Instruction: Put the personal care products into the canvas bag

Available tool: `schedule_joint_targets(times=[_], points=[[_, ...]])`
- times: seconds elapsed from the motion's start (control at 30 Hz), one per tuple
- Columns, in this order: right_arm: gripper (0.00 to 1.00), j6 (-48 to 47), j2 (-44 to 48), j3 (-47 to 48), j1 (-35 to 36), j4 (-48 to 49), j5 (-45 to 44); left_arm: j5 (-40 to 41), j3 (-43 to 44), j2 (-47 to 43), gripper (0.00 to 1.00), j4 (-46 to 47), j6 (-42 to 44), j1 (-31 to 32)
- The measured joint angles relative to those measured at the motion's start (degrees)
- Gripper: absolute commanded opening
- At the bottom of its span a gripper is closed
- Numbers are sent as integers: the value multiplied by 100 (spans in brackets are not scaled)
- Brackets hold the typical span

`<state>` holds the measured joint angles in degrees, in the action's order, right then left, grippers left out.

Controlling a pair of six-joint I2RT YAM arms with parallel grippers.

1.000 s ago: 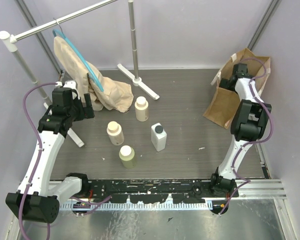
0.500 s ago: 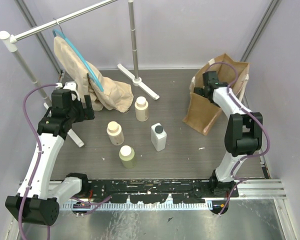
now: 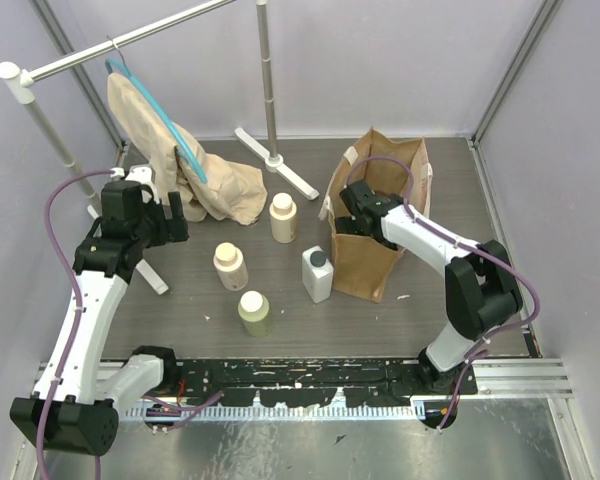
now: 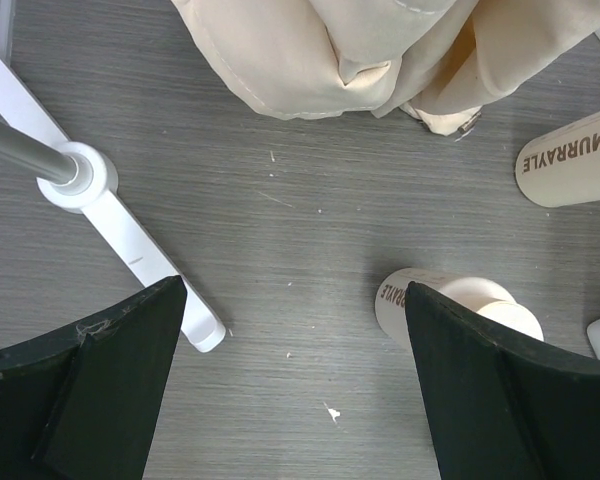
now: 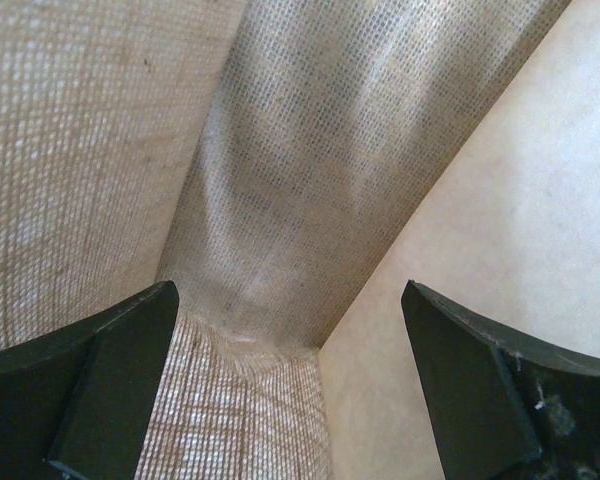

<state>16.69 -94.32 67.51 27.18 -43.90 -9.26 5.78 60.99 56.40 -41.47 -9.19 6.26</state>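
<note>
Four bottles stand on the grey floor: a cream one [image 3: 283, 217], a cream one [image 3: 230, 266], a yellowish one [image 3: 254, 312] and a white rectangular one with a dark cap [image 3: 317, 274]. The tan canvas bag [image 3: 380, 245] stands upright just right of the white bottle. My right gripper [image 3: 352, 205] is inside the bag's mouth; its wrist view shows open jaws [image 5: 288, 335] and only the woven inner walls [image 5: 270, 180]. My left gripper [image 3: 175, 212] is open and empty at the left. Its wrist view [image 4: 292, 330] shows bare floor between the jaws, and a cream bottle [image 4: 450, 300] by the right finger.
A beige cloth on a blue hanger [image 3: 170, 150] hangs from a white rack rail [image 3: 110, 45] at the back left. The rack's pole and white feet [image 3: 275, 160] stand behind the bottles. One white foot [image 4: 130, 245] lies by my left finger. Purple walls close the sides.
My right arm has swept left with the canvas bag, from the far right corner to beside the white bottle. The left arm has barely moved.
</note>
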Motion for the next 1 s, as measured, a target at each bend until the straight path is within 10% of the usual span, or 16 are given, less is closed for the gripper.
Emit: schedule_joint_targets(times=[0.37,1.0], points=[[100,199,450,345,188,-966,-586,-61,-28,-11,98,-2,9,0],[100,-354,-188,5473,573,-2715,-1121,-361,22,-7,98,-55,63,0]])
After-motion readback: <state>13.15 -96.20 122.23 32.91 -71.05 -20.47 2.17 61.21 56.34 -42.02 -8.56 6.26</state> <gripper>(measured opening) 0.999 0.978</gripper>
